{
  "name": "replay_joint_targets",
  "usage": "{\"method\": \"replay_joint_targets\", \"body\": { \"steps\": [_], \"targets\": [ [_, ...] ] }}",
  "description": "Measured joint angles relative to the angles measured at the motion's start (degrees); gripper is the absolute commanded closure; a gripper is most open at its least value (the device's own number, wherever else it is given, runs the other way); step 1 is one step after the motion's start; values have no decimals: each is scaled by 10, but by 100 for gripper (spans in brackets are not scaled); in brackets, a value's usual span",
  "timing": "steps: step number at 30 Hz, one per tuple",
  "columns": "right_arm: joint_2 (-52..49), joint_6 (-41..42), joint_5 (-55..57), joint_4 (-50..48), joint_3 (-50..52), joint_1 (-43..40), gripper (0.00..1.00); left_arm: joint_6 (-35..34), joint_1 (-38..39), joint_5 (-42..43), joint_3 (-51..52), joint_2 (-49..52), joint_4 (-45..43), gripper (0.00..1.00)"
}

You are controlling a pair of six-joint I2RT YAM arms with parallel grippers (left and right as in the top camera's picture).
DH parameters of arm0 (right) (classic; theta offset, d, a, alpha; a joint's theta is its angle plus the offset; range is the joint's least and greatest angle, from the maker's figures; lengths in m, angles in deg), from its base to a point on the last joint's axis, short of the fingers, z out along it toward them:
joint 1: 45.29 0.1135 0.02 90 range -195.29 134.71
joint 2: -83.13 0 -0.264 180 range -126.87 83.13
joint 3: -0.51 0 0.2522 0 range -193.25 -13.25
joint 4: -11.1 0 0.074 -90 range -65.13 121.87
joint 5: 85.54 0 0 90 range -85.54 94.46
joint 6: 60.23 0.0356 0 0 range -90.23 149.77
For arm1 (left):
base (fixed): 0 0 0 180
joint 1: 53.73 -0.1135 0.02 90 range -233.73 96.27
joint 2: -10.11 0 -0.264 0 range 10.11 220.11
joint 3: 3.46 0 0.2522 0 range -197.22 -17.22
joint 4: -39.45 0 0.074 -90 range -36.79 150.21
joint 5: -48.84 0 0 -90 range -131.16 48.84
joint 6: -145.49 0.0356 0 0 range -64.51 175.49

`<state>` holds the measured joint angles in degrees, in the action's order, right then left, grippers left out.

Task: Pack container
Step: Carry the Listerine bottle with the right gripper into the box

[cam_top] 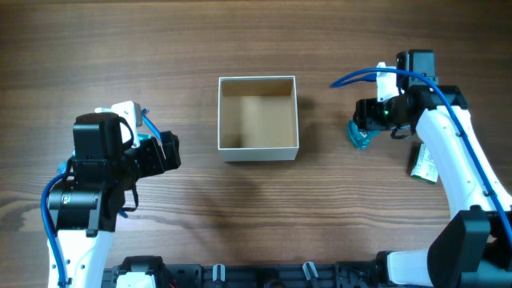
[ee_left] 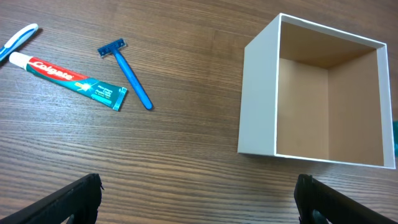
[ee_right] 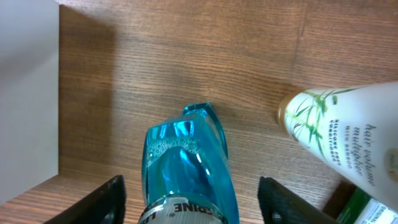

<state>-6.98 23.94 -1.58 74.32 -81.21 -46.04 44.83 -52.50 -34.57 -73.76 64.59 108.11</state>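
The container [cam_top: 258,151] is a square open box with white walls and a tan inside, empty, at the table's middle; it also shows in the left wrist view [ee_left: 258,99]. My right gripper [ee_right: 193,200] is open, its fingers on either side of a blue mouthwash bottle [ee_right: 185,155] standing on the table, with gaps on both sides. In the overhead view the right gripper [cam_top: 366,120] is right of the container, over the bottle [cam_top: 358,136]. My left gripper [ee_left: 199,199] [cam_top: 168,150] is open and empty, left of the container.
A toothpaste tube [ee_left: 68,78], a blue razor [ee_left: 127,71] and a toothbrush end [ee_left: 17,40] lie on the table ahead of the left gripper. A white bottle with green leaf print [ee_right: 342,134] lies right of the mouthwash [cam_top: 422,164].
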Motion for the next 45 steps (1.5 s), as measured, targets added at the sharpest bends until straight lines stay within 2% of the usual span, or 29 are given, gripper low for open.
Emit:
{"method": "replay_joint_targets", "body": {
  "steps": [2, 4, 14, 16, 19, 21, 28, 34, 39, 45],
  "targets": [
    [-1, -2, -2, 0, 1, 0, 54, 0, 0, 0, 0, 0, 0, 0],
    [-1, 1, -4, 0, 1, 0, 61, 0, 0, 0, 0, 0, 0, 0],
    [-1, -1, -5, 0, 1, 0, 66, 0, 0, 0, 0, 0, 0, 0],
    [-1, -1, -6, -1, 1, 0, 69, 0, 0, 1, 0, 0, 0, 0],
    [-1, 3, -6, -9, 1, 0, 82, 0, 0, 2, 0, 0, 0, 0],
    [-2, 6, -6, -15, 1, 1, 96, 0, 0, 2, 0, 0, -1, 0],
    [2, 19, -5, -17, -1, 39, 96, 0, 0, 2, 0, 0, -5, 0],
    [57, 55, 14, -5, -44, 100, 96, 0, 0, 2, 0, 0, -5, 0],
    [124, 111, 49, -20, -127, 184, 96, 0, 0, 2, 0, 0, -5, 0],
    [114, 183, 95, -39, -179, 281, 96, 0, 0, 2, 0, 0, -5, 0]
  ]
}}
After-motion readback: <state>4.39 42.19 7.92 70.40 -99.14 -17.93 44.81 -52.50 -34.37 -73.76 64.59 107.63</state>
